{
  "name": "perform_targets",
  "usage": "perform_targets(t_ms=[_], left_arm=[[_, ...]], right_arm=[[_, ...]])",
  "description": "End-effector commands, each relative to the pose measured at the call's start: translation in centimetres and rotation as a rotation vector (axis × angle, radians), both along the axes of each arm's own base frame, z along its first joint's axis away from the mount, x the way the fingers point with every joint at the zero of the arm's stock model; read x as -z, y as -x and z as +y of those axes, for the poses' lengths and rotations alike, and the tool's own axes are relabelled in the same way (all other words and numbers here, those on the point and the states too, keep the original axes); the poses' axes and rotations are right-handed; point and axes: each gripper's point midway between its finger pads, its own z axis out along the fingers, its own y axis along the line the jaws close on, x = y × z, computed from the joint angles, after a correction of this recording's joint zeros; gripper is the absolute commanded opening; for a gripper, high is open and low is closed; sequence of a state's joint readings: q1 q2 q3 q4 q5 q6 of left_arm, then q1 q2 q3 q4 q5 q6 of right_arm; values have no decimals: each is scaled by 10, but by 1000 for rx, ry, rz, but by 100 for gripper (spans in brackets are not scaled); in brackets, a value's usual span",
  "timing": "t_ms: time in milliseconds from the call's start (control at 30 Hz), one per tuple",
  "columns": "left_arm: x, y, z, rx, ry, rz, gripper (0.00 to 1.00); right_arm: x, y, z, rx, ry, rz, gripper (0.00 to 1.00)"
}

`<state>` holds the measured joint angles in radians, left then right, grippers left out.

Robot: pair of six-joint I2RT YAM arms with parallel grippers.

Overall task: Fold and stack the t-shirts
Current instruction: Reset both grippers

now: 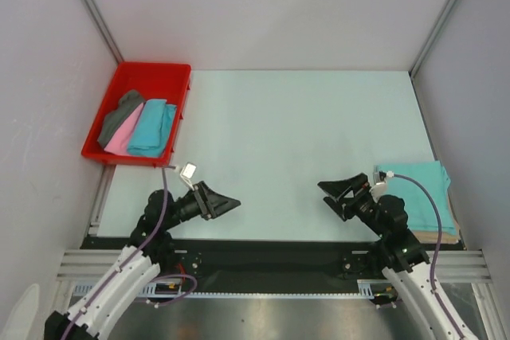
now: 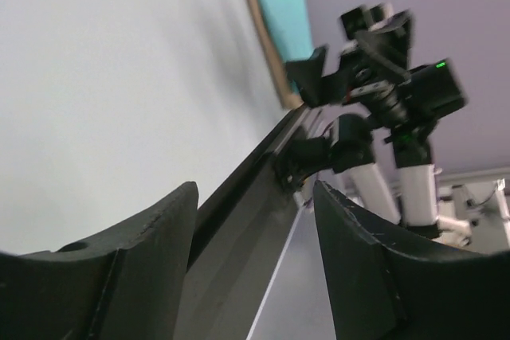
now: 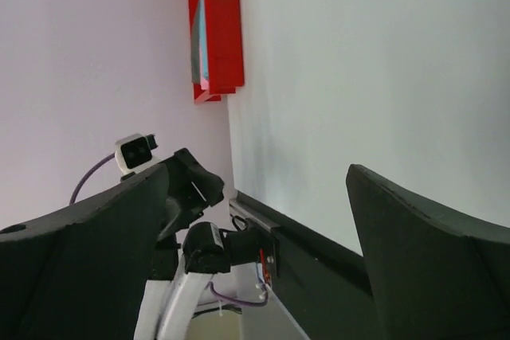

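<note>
Three t-shirts lie folded in the red tray point(image 1: 111, 93) at the back left: dark grey point(image 1: 119, 115), pink point(image 1: 121, 137) and turquoise point(image 1: 150, 127). At the table's right near edge a folded mint green t-shirt point(image 1: 416, 189) rests on a tan one point(image 1: 446, 236); the left wrist view shows this stack point(image 2: 283, 13) too. My left gripper point(image 1: 229, 205) point(image 2: 255, 189) hovers low over the near left of the table, open and empty. Facing it, my right gripper point(image 1: 325, 194) point(image 3: 256, 171) is open and empty, just left of the stack.
Grey walls close in the white table point(image 1: 295, 141) on three sides. The red tray point(image 3: 215, 29) overhangs the table's left edge. A dark rail point(image 1: 271, 246) runs along the near edge between the arm bases.
</note>
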<state>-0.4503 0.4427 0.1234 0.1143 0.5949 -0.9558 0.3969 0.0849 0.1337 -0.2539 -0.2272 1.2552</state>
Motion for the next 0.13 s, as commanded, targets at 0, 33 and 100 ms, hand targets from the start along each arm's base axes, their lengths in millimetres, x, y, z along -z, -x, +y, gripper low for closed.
perform_targets(t_ms=[0, 33, 100], left_arm=[[-5, -10, 10, -150, 233, 26, 66], [-6, -9, 12, -165, 266, 16, 67], [-13, -7, 17, -180, 388, -1, 71]], right_arm=[[39, 12, -6, 16, 52, 178, 100], [36, 13, -3, -13, 58, 153, 100], [4, 18, 14, -136, 2, -25, 100]])
